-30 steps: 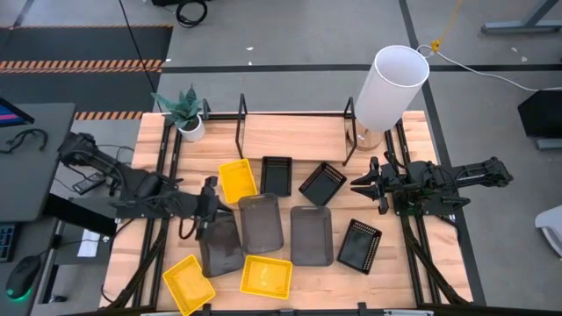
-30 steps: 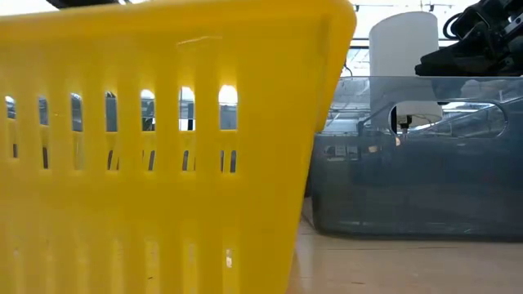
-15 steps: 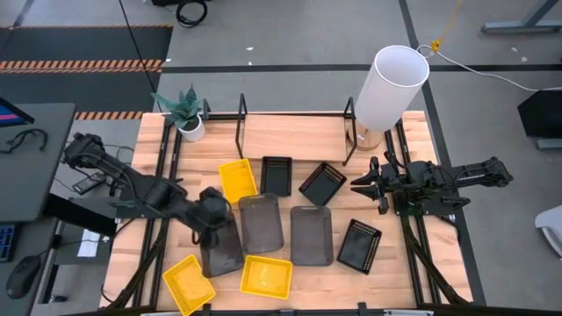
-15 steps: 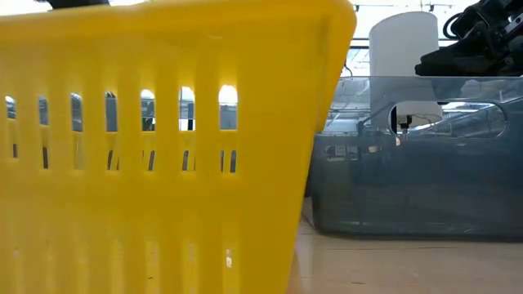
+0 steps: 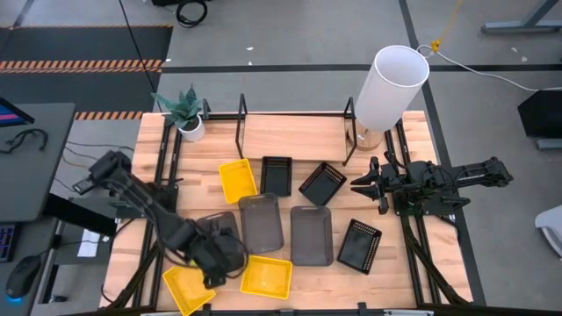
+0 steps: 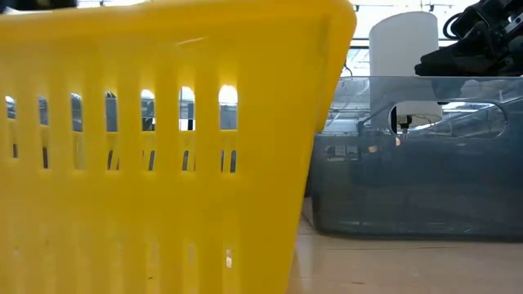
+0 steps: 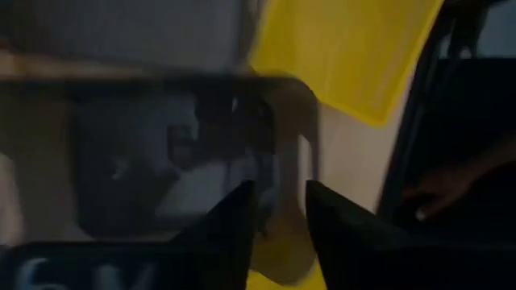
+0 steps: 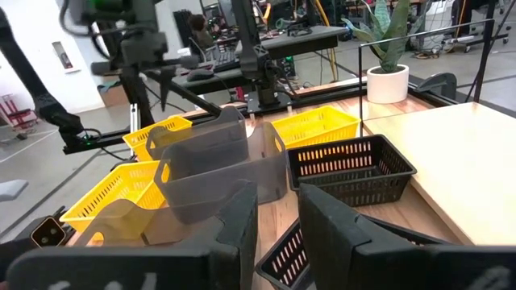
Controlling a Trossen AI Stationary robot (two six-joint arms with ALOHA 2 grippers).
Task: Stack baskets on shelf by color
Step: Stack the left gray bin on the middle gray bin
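Your left tool (image 5: 221, 256), fingers slightly apart, hovers over the grey basket (image 5: 219, 230) between two yellow baskets (image 5: 266, 276) near the tabletop (image 5: 299, 140) front edge.

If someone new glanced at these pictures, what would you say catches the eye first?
Probably the yellow baskets at the table's near edge; one fills most of the low view. Next, the tall white cylinder at the far right corner, beside the shelf. Then the left hand, low over a grey basket between the near yellow ones, while the right hand waits at the right.
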